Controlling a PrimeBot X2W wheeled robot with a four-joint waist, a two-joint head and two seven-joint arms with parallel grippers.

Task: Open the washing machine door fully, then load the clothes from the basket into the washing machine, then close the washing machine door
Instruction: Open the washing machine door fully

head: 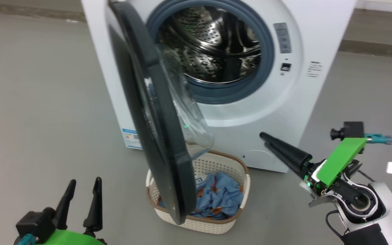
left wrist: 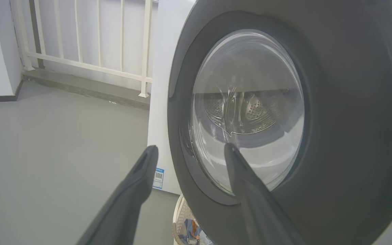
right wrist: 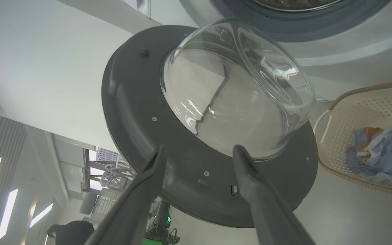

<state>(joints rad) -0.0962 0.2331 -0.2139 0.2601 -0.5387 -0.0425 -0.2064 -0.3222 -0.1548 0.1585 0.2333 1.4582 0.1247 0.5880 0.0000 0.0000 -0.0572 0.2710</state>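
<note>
Door (head: 155,136) edge overhangs basket (head: 216,166) (right fingers (head: 284,148) spread, clear).

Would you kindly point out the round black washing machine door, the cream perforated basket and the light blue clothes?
Round black washing machine door (head: 160,136), head view, dark rim.
Cream perforated basket (head: 216,166), head view, far inner wall.
Light blue clothes (head: 221,194), head view, bundle's middle.

The boxy white washing machine (head: 250,136) has a glossy black round door (head: 158,136). Before it, a cream perforated basket (head: 223,165), brown-rimmed; clothes (head: 221,194) light blue, orange-printed.
</note>
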